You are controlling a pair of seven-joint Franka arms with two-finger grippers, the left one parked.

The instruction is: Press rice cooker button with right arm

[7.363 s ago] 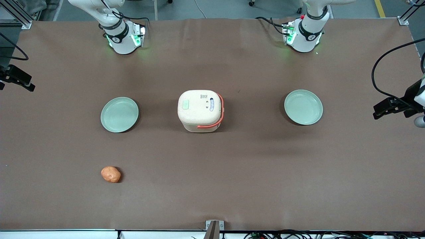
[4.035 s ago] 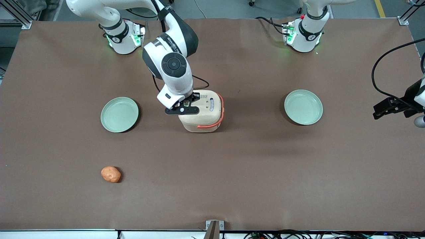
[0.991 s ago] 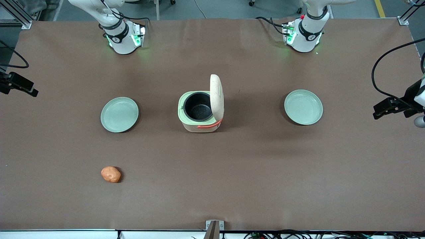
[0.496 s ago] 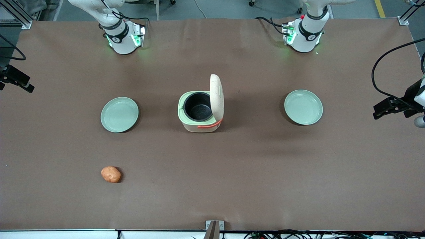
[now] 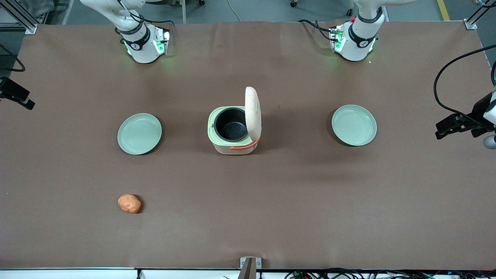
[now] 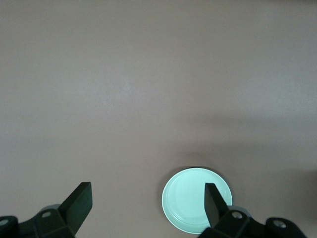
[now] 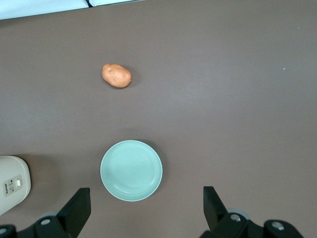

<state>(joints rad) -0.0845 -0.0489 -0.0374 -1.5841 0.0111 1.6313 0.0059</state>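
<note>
The rice cooker stands mid-table with its cream lid swung upright and the black inner pot open to view. With the lid seen edge-on, the button is hidden. A cream part of the cooker with a small marked panel shows in the right wrist view. The right arm is drawn back toward its own end of the table. Only a black part of it shows at the edge of the front view. Its gripper hangs open high above a pale green plate, holding nothing.
Two pale green plates lie beside the cooker, one toward the working arm's end and one toward the parked arm's. An orange potato lies nearer the front camera than the first plate. Brown cloth covers the table.
The cooker's lid was shut 7.4 s ago and the gripper was on it 4 s ago; now it stands open. In the last second the arm drifted slightly toward the left edge of the front view.
</note>
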